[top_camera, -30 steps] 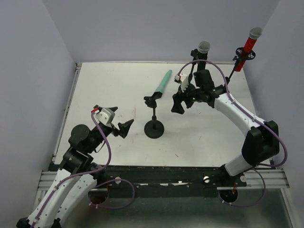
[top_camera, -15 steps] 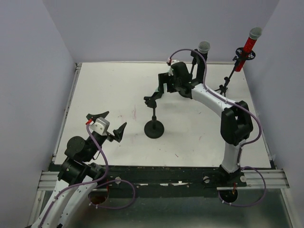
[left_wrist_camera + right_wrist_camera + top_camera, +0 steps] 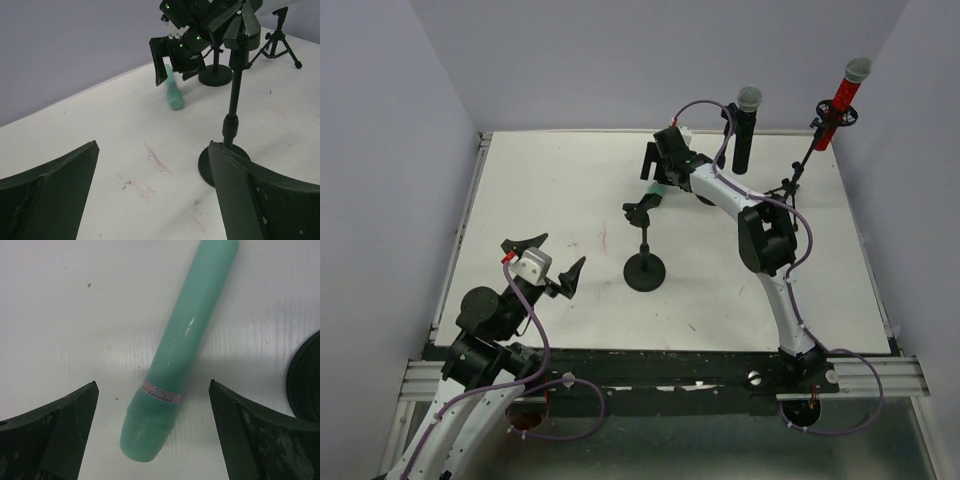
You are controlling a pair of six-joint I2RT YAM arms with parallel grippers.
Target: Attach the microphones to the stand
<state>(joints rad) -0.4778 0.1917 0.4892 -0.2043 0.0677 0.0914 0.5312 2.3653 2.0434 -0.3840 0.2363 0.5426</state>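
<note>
Overhead, right gripper (image 3: 658,170) apparently hides mint-green microphone (image 3: 186,340).

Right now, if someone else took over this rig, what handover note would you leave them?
Left gripper: open, empty, hovering over the near-left part of the table, away from the job.
Right gripper: open, empty, over the mint-green microphone, a finger on either side, not touching it.
Done: black microphone and red microphone are each clipped upright at the back.
Left: the mint-green microphone lies flat beside the empty centre stand; grasp it and seat it in that stand's clip.
</note>
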